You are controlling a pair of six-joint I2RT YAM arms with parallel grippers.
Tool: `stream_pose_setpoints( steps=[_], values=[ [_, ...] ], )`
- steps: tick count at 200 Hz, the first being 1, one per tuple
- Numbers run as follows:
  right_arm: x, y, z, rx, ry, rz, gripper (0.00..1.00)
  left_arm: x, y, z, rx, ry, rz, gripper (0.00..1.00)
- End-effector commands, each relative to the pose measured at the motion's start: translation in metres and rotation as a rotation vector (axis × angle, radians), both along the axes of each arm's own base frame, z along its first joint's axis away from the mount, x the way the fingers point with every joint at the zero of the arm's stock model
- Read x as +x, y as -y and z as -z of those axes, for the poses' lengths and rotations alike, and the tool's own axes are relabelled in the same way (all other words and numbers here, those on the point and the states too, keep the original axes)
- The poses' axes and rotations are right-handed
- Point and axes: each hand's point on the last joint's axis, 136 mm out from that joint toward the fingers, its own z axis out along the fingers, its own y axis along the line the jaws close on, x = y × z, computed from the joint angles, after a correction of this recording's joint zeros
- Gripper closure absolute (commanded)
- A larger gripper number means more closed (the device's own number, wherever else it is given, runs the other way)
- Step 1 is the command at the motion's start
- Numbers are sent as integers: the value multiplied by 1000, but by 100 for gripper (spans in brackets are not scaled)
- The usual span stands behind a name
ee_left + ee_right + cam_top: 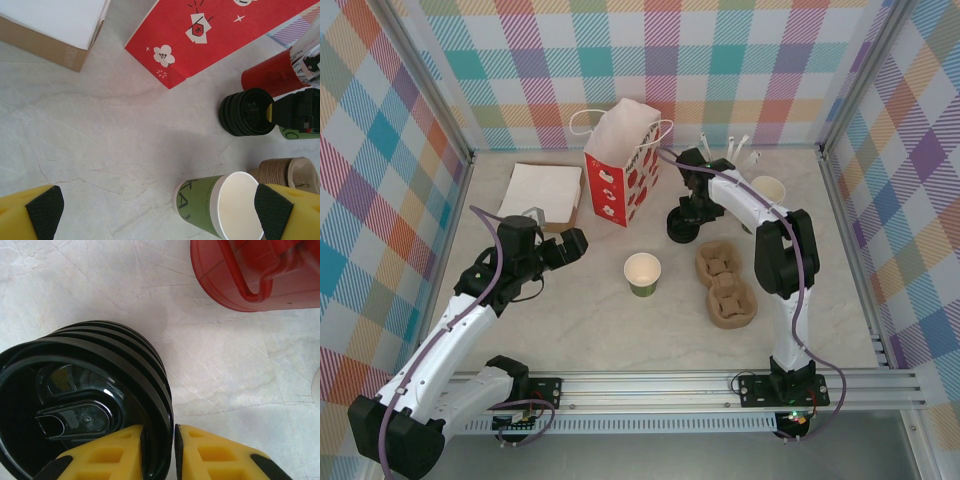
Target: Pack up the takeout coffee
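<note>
Left wrist view gave the only legible print: dark letters on the green cup, seemingly "KA", cut off by the curve, and white plum blossoms on the red bag. The cup stood upright and open-topped on the table, between the wide-spread left gripper and the pulp carriers. Right wrist view showed what the top view blurred: the right gripper straddled the rim of the black lid stack, one finger inside, one outside.

cup before bag, lid stack right
</note>
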Motion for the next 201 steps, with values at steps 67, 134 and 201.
stream_pose_setpoints(
  steps=[67, 134, 201],
  values=[
    [-1, 6, 0, -38, -13, -20, 77, 0, 5, -7, -4, 12, 25, 0],
    [0, 7, -17, -32, 27, -26, 85, 0, 5, -6, -2, 10, 24, 0],
    [0, -2, -49, 74, 103, -34, 84, 1, 17, -13, -50, 16, 70, 0]
  ],
)
